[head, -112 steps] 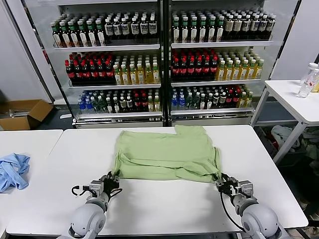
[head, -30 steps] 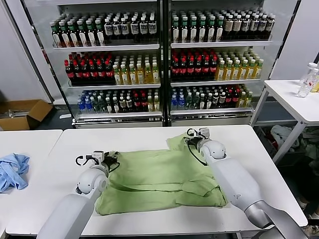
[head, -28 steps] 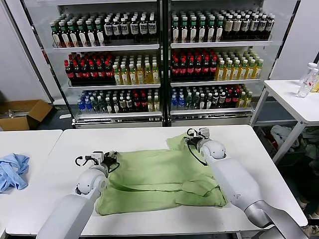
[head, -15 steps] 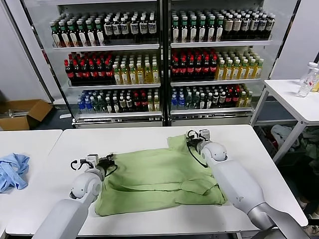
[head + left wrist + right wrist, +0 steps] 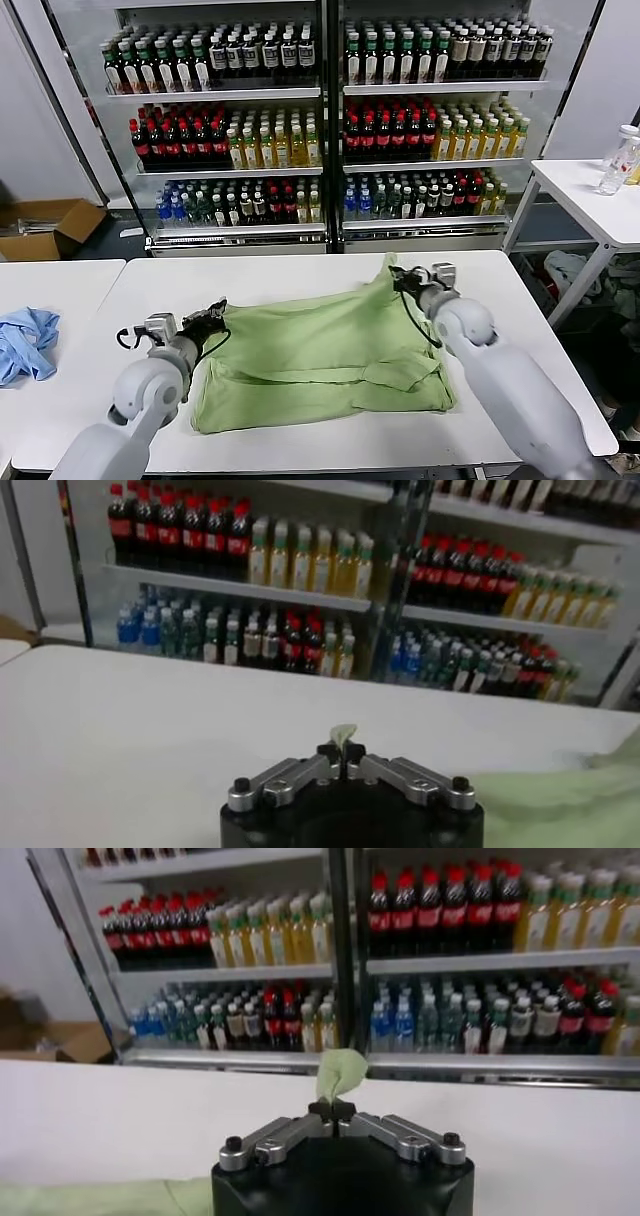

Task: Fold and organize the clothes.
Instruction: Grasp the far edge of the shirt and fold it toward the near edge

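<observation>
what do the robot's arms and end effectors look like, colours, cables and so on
Both arms have smooth, rounded light grey shells. Each ends in a black end effector, left and right, with loose black cables looping beside the wrist. In the wrist views each has a black rounded body and two silver metal fingers fastened with dark screws.

White table (image 5: 300, 430): green polo shirt (image 5: 320, 365) lying on it, partly folded.

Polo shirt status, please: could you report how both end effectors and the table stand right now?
Left end effector shut on polo shirt, far-left corner. Right end effector shut on far-right corner. Shirt partly folded on table. Nothing in the way.
</observation>
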Controlling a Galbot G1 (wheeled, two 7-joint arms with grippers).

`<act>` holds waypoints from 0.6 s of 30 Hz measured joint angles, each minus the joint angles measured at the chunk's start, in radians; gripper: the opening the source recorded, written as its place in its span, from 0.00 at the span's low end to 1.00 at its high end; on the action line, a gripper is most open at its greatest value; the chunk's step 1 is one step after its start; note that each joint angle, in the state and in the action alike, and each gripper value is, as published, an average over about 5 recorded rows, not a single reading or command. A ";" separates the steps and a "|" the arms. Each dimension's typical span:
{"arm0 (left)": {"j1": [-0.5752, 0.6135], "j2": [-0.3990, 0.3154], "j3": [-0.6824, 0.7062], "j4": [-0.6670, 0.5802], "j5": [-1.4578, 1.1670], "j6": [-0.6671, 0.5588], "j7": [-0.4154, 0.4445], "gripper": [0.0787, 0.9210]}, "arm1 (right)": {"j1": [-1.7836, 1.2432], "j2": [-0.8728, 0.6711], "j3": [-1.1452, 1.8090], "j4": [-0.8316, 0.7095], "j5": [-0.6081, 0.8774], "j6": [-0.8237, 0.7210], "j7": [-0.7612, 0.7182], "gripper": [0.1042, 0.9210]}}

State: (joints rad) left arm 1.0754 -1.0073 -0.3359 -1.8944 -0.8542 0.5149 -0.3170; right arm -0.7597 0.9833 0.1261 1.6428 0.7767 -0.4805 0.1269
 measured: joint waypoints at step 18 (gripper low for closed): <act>0.234 -0.002 -0.020 -0.142 0.229 0.021 0.061 0.26 | -0.467 -0.024 0.215 0.361 -0.129 -0.052 0.028 0.30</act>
State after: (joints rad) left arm 1.3097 -1.0098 -0.3558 -2.0361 -0.6253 0.5360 -0.2561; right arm -1.2265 0.9594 0.3414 2.0034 0.6480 -0.5326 0.1549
